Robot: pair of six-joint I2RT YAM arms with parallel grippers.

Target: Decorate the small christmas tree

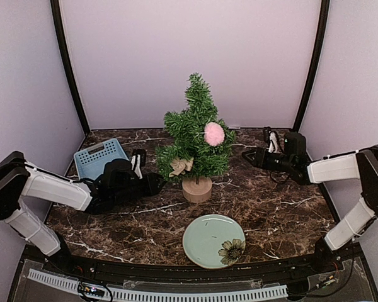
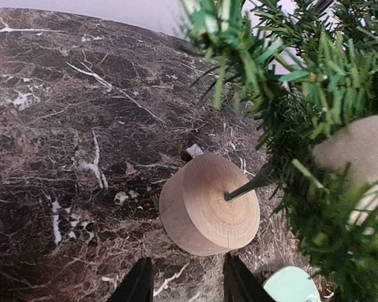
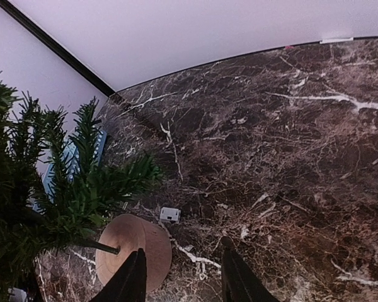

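Seen from above, a dark brown marble table (image 1: 283,207) veined in white sits inside pale lilac walls (image 1: 195,56), with two black posts (image 1: 68,69) rising at the back corners. One small christmas tree (image 1: 190,126) stands upright mid-table on a round wooden stump (image 1: 196,189). It carries one pink pompom (image 1: 214,133) and one beige bow (image 1: 181,166). One blue basket (image 1: 98,157) lies at the back left, and one pale green flowered plate (image 1: 205,239) lies in front of the tree. The left gripper (image 1: 154,183) is just beside the lower left branches, and the right gripper (image 1: 247,156) is near the tree's right side.

The left wrist view shows its two fingers (image 2: 137,284) partly apart with nothing between them. The stump is just beyond them. One small white tag (image 2: 194,150) lies on the marble behind the stump; the overhead view does not show it.

The right wrist view shows its two fingers (image 3: 129,280) likewise partly apart and empty, over bare marble. The stump and the tag are at lower left, the back wall's foot above.
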